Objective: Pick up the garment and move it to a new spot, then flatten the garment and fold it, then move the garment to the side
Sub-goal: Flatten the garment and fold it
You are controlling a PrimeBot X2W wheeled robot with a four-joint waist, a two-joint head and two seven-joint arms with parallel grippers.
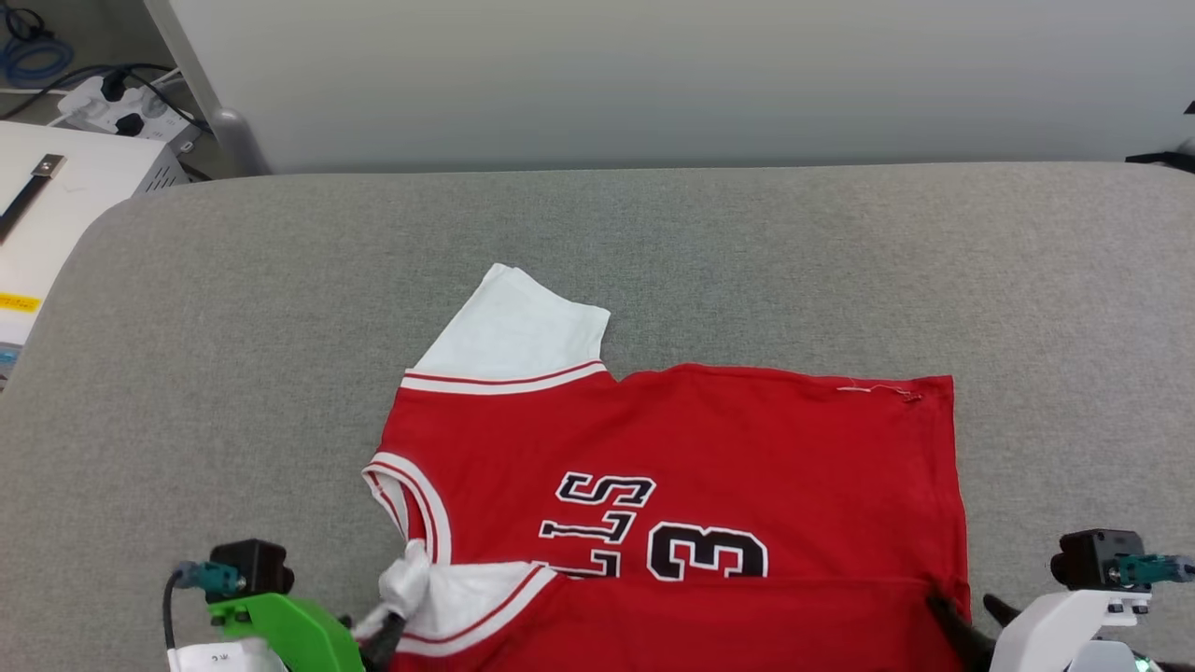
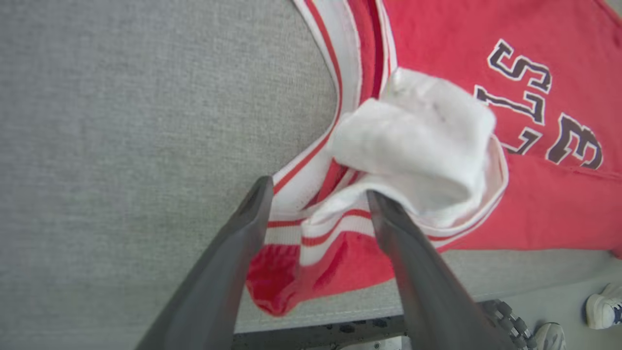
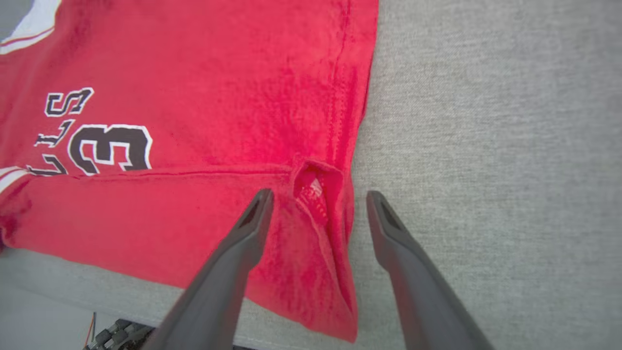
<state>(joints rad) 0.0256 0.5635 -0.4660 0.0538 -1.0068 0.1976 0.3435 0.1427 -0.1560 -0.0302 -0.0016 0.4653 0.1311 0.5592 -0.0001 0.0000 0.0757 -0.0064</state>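
your garment point(image 1: 709, 448) lies spread on the grey table point(image 1: 233, 327), its near edge folded over itself up to the black number. your left gripper point(image 2: 317, 189) is spread wide, fingers either side of the striped trim just below the bunched white sleeve point(image 2: 418, 131) at the near left corner. your right gripper point(image 3: 318, 194) is wide too, astride the side hem, one finger over red cloth, the other over bare table. a power strip point(image 1: 117, 107), blue cable point(image 1: 33, 56) and white box point(image 1: 84, 187) sit far left, well apart.
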